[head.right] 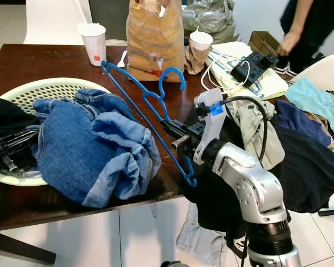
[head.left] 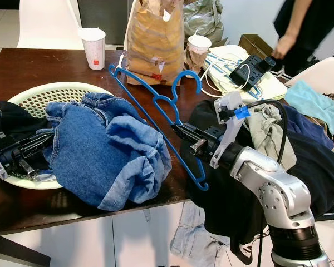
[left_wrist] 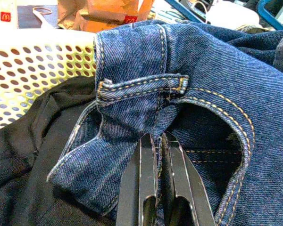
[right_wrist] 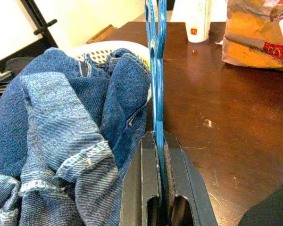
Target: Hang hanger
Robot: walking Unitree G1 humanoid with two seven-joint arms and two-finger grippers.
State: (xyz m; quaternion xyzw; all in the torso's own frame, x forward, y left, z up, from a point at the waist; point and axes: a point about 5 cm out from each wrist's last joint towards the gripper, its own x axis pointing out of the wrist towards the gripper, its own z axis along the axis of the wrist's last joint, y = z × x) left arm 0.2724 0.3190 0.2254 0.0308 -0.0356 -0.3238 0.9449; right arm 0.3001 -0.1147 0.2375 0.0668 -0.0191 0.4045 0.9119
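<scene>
A blue plastic hanger slants above the dark wooden table, its hook up near the paper bag. My right gripper is shut on the hanger's shoulder; in the right wrist view that hanger runs straight out between the fingers. Blue jeans lie heaped on the table and over the basket's edge. My left gripper is shut on the jeans' waistband, at the basket's left side.
A pale perforated basket holds dark cloth. Two paper cups, a brown paper bag and a power strip stand at the back. Clothes pile drapes over the table's right end. A person stands far right.
</scene>
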